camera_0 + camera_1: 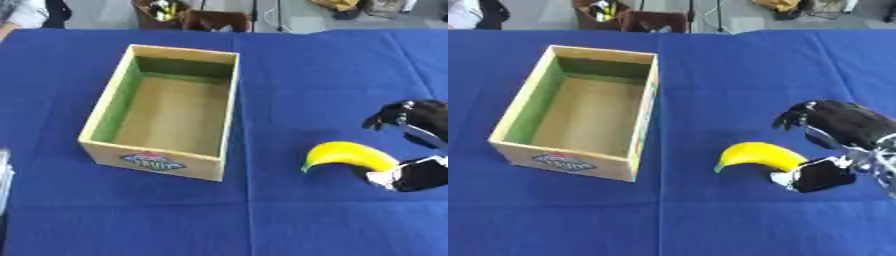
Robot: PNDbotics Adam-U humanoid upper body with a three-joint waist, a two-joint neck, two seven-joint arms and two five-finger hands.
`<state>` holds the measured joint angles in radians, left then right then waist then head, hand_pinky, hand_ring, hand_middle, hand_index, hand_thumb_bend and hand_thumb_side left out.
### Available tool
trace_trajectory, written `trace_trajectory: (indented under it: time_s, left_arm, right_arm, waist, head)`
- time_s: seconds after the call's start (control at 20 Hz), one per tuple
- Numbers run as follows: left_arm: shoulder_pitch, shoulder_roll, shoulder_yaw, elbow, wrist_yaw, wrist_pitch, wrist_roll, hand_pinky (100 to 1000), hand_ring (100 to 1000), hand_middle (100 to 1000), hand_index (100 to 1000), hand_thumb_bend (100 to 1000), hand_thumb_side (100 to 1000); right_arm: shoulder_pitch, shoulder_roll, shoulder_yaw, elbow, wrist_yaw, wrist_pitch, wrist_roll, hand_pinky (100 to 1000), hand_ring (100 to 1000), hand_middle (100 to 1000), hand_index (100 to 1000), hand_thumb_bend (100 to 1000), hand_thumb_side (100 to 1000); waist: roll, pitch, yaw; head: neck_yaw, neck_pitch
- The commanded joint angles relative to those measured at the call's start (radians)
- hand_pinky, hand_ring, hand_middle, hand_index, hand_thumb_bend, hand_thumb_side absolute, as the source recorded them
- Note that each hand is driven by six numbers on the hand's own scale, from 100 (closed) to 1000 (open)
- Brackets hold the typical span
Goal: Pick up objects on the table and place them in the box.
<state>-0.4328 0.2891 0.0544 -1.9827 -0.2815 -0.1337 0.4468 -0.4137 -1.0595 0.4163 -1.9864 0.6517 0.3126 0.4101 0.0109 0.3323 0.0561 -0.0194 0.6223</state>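
Right hand (833, 145) open at banana (756, 154) end, on blue-clothed counter (737, 75) right of empty wooden box (642, 120); box front label (152, 161) w/ "FRUIT" lettering.

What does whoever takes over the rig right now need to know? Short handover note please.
Right hand: at the right side of the table, fingers and thumb open at the near end of the banana; the banana lies on the blue cloth.
Left hand: not in view.
Box: open-topped, left of the banana, nothing visible inside.
Done: open hand at the banana.
Left: grasp the banana, carry it left, over the box rim, and release it inside. No other loose object shows on the cloth.
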Motion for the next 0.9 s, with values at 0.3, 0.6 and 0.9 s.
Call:
trace_trajectory:
  time_s: [0.3,0.6,0.9]
  left_arm:
    - [-0.011,0.005,0.000,-0.017,0.005,0.000,-0.005,561,687,745,905,100,1000]
    - [-0.011,0.005,0.000,-0.017,0.005,0.000,-0.006,560,687,745,905,100,1000]
    - [-0.011,0.004,0.000,-0.017,0.004,0.001,-0.008,560,687,745,905,100,1000]
  right_arm:
    - [-0.032,-0.010,0.026,-0.014,0.032,0.006,0.012,816,851,665,814,381,664]
    - [-0.037,-0.005,0.034,-0.014,0.044,0.014,0.016,810,848,652,801,316,675]
    - [-0.038,0.005,0.046,-0.014,0.067,0.032,0.003,805,844,638,791,237,678]
  waist:
    - [-0.001,-0.016,-0.003]
    - [-0.001,-0.014,-0.003]
    - [0.000,-0.010,-0.006]
  head:
    - [-0.008,-0.020]
    - [-0.009,-0.022]
    - [-0.010,-0.025]
